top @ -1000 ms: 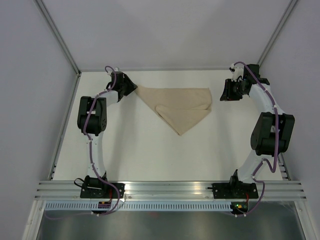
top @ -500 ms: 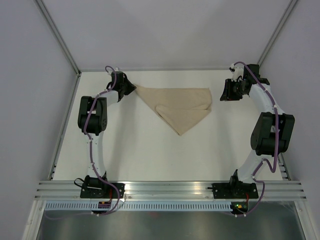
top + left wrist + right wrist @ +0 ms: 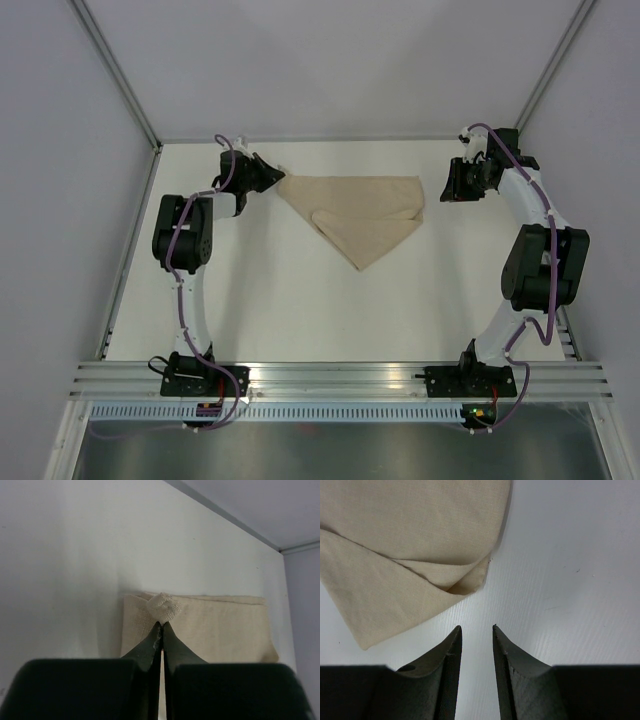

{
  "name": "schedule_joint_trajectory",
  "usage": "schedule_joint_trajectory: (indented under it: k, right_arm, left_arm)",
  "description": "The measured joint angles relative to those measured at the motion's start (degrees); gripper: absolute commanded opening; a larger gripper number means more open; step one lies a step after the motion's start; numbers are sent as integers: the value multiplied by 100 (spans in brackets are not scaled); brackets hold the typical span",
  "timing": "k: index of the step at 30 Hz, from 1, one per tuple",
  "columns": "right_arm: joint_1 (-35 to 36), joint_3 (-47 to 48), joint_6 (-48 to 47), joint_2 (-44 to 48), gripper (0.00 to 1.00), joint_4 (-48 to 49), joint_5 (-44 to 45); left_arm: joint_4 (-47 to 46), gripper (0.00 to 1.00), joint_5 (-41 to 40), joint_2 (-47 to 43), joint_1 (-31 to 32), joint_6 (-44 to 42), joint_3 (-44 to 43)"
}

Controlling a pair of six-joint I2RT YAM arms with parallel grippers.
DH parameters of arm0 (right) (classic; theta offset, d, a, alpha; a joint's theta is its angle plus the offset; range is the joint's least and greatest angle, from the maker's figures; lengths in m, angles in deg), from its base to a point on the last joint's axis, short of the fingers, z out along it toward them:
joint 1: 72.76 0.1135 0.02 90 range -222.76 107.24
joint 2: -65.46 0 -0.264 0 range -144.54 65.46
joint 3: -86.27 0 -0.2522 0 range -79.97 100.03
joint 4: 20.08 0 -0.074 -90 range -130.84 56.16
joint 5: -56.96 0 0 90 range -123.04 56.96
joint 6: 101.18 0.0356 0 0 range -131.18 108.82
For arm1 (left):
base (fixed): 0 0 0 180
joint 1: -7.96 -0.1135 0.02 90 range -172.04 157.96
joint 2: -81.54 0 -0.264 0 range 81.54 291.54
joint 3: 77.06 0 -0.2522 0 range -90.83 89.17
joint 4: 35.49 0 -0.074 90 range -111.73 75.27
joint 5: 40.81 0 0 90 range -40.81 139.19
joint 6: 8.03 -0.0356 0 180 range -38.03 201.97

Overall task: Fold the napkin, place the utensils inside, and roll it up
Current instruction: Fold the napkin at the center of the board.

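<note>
1. Top view: A white table (image 3: 300, 310) is seen from above, with an aluminium rail (image 3: 340, 375) along its near edge where both arm bases are bolted. The napkin (image 3: 360, 215), a tan cloth, lies toward the far middle of the table. It is folded into a triangle, with its long straight edge farthest away and its point aimed at the arms. A loose flap overlaps the lower left part. The left gripper (image 3: 272, 178) sits at the napkin's far-left corner, touching it. The right gripper (image 3: 447, 185) is near the far-right corner but apart from the cloth, over bare table.

2. Left wrist view: The left gripper (image 3: 161, 625) has its two dark fingers (image 3: 147, 652) pressed together, pinching a corner of the napkin (image 3: 215, 625). A small nub of woven cloth pokes up above the fingertips. The rest of the napkin stretches away to the right, flat on the white table (image 3: 75, 555).

3. Right wrist view: The fingers (image 3: 451, 650) of the right gripper (image 3: 476, 629) stand a narrow gap apart, with only bare table (image 3: 560, 580) between them. The napkin (image 3: 410, 540) fills the upper left. A folded corner with stacked layers lies just beyond the fingertips, close but not touching. A lower flap runs down to a tip at the left.
</note>
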Motion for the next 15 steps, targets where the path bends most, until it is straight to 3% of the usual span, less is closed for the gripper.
schedule_joint_trajectory:
  k: [8, 15]
  right_arm:
    - [13, 0, 0, 0, 37, 0, -7]
    - [33, 0, 0, 0, 37, -2, -17]
  left_arm:
    - [-1128, 2, 1488, -369, 249, -9, 310]
    - [-1499, 2, 2664, -442, 776, -105, 310]
